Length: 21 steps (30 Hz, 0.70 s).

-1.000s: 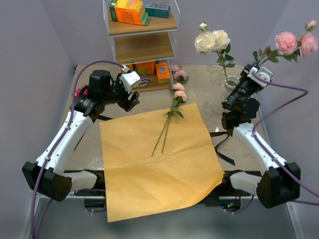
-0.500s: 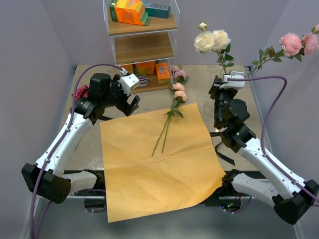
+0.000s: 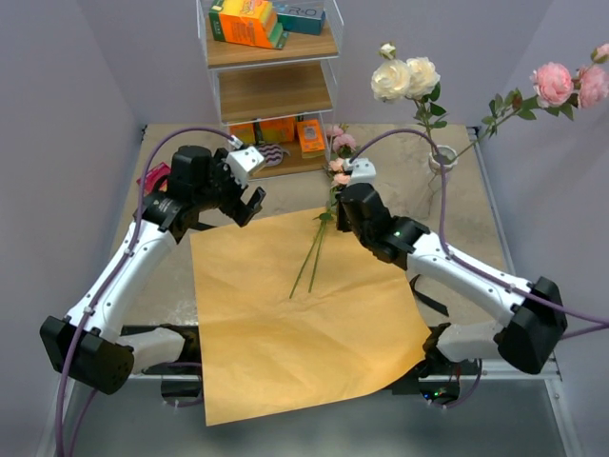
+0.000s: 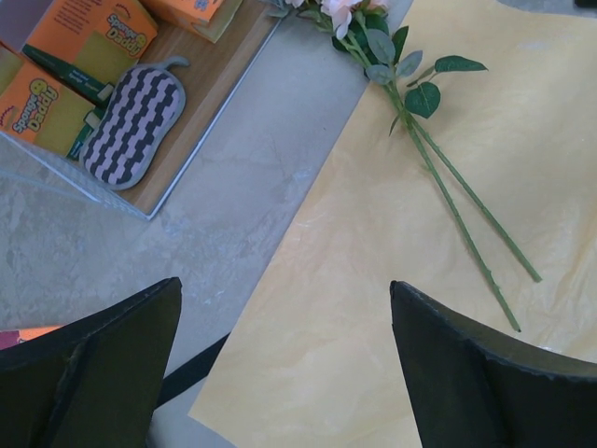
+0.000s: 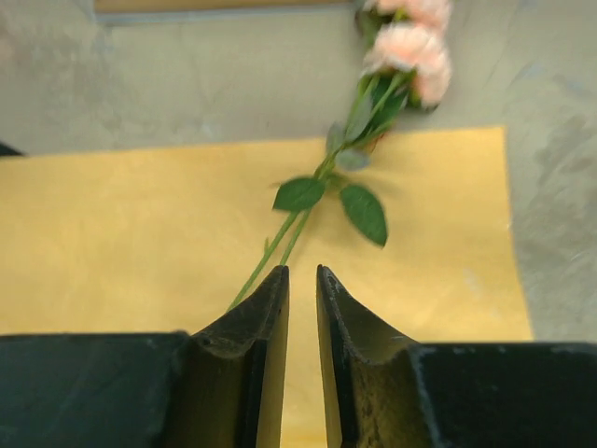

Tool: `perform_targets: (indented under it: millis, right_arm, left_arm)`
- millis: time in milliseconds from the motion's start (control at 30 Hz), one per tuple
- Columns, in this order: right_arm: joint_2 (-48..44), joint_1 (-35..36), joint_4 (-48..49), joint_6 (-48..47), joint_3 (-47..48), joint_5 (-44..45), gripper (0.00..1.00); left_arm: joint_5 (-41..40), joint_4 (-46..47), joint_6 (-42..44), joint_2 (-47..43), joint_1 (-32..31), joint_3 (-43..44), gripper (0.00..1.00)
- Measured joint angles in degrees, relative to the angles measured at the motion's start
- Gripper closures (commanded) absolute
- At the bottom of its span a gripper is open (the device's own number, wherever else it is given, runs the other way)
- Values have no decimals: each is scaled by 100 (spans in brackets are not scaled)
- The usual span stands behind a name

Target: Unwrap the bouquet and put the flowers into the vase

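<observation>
Overlapping the flowers (image 5: pixel 409 49) (heads partly hidden), right end effector (image 5: pixel 301 276) hovers.

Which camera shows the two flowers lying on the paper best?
The top view: the flowers show from partly hidden heads to stem ends. The left wrist view cuts off the heads; the right wrist view hides the lower stems behind its fingers.

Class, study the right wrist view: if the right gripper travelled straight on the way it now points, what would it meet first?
Most likely the two green rose stems lying on the orange paper, just ahead of the right gripper; depth is unclear, so it may touch the paper first.
</observation>
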Motion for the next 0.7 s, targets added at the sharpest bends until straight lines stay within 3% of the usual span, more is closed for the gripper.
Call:
perform_targets:
  millis: [200,467,700]
  right_arm:
    - [769,129,-280,990,-24,-892,61]
    - [1722,323,-11,1952,7,-1746,59]
    - [2426,326,221,2275,48,-1912,52]
  left_arm:
    - [-122,-37,0,-26,0,-208,4]
    - [-219,-20,9,-114,0,-356,4]
    - [-278,-11,55,-227,0,-431,4]
